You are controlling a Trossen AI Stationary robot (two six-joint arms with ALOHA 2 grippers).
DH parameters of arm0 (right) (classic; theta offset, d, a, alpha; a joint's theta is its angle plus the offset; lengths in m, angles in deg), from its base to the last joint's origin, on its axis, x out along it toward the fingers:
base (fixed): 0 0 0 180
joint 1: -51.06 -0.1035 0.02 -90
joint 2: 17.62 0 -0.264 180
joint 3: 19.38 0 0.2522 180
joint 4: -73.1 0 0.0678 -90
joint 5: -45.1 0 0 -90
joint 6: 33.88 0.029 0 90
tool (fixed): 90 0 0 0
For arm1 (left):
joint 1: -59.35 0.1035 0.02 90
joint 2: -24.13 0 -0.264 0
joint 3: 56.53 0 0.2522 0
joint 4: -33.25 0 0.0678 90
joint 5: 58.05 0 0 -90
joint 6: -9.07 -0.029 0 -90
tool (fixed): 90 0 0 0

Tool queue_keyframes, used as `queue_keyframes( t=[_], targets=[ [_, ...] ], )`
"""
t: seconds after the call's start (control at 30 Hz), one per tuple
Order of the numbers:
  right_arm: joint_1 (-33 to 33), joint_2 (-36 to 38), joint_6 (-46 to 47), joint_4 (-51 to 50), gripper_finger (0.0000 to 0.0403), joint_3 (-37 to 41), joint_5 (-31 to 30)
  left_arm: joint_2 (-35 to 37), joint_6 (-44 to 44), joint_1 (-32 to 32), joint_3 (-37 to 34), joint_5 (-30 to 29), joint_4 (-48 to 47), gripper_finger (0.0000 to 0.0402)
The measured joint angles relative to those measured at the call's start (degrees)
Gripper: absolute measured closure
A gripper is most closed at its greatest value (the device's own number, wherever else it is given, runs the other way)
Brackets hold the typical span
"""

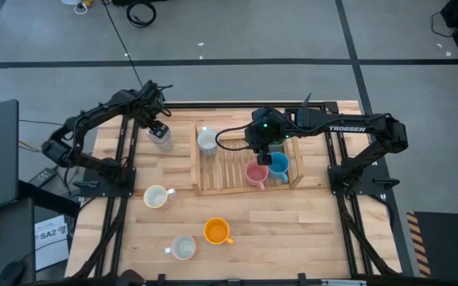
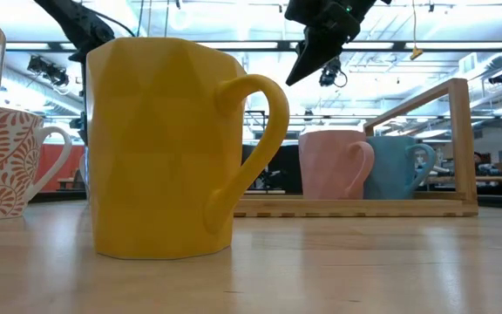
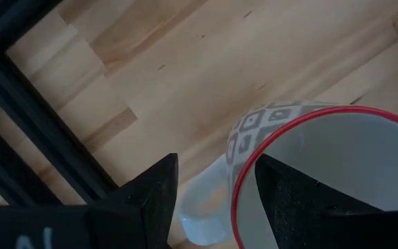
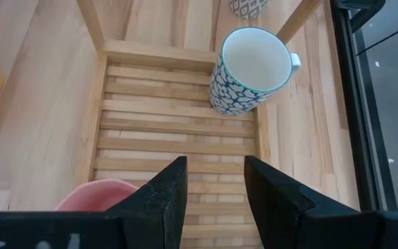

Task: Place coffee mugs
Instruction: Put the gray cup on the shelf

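High view: we see the tray (image 1: 213, 187) mid-table with four mugs in it, a patterned mug (image 1: 207, 141) at its left end, the pink mug (image 1: 256, 172) and blue mug (image 1: 279, 166) touching at the right.
Left gripper (image 1: 159, 129): spread astride the rim of a grey mug (image 1: 162, 137) just beside the tray's left end; the left wrist view shows one finger inside the red-edged rim and one outside, near the handle, not yet pinching.
Right gripper (image 1: 264, 158): spread and empty, above the pink and blue mugs.
Loose mugs: cream mug (image 1: 157, 196), whitish mug (image 1: 184, 248) and orange mug (image 1: 216, 231) stand on the table (image 1: 308, 230) near its front.
Our step, as we judge it: clamp the rim wall squarely, clear of the handle, and lift straight.
Care: we would carry it high over the tray rail, then set it down on bare slats between the patterned and pink mugs.
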Motion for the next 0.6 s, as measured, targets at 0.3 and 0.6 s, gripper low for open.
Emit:
queue_keyframes(
  t=[0.3,0.6],
  targets=[
    [0.00,-0.02,0.15,0.00,0.0253,0.00,0.02,-1.02,0.02,-0.37,0.00,-0.05,0.02,0.0264],
    [0.00,-0.04,0.15,0.00,0.0253,0.00,0.02,-1.02,0.01,-0.37,0.00,-0.14,-0.01,0.0337]
  ],
)
